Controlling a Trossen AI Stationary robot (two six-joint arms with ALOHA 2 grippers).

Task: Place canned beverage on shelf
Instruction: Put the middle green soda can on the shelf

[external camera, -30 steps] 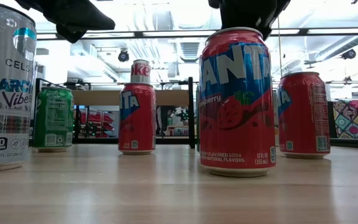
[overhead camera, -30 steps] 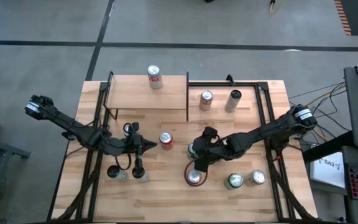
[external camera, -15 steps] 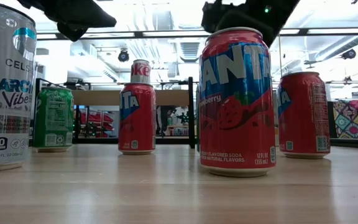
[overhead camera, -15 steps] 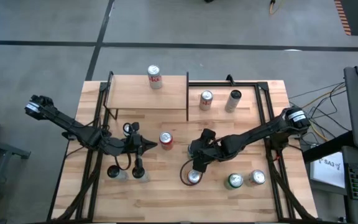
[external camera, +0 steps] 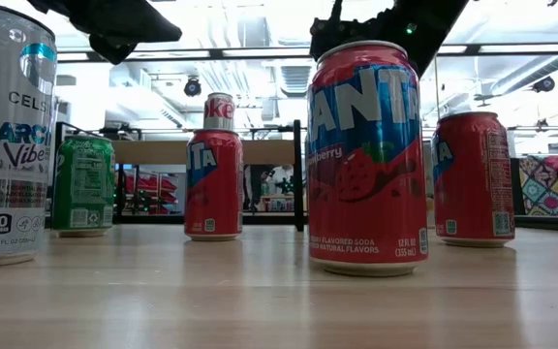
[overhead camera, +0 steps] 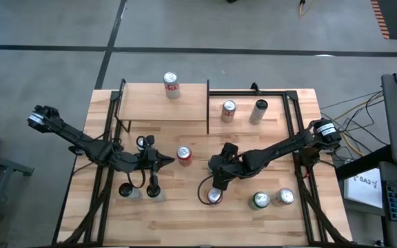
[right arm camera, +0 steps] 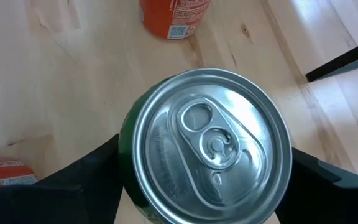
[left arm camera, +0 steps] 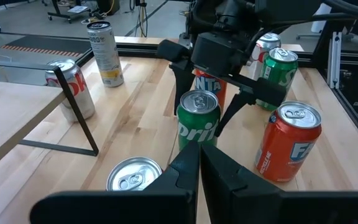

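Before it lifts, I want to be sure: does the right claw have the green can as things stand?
Probably yes. The right claw has closed on the green can, one finger on each side. The orange can nearby stands clear of the fingers.

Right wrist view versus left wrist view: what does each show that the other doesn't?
Only the right wrist view looks straight down on the green can, its silver lid and pull tab. Only the left wrist view shows a Coke can, a tall pale can and the shut left gripper. Both show the green can gripped between the fingers of the right gripper.
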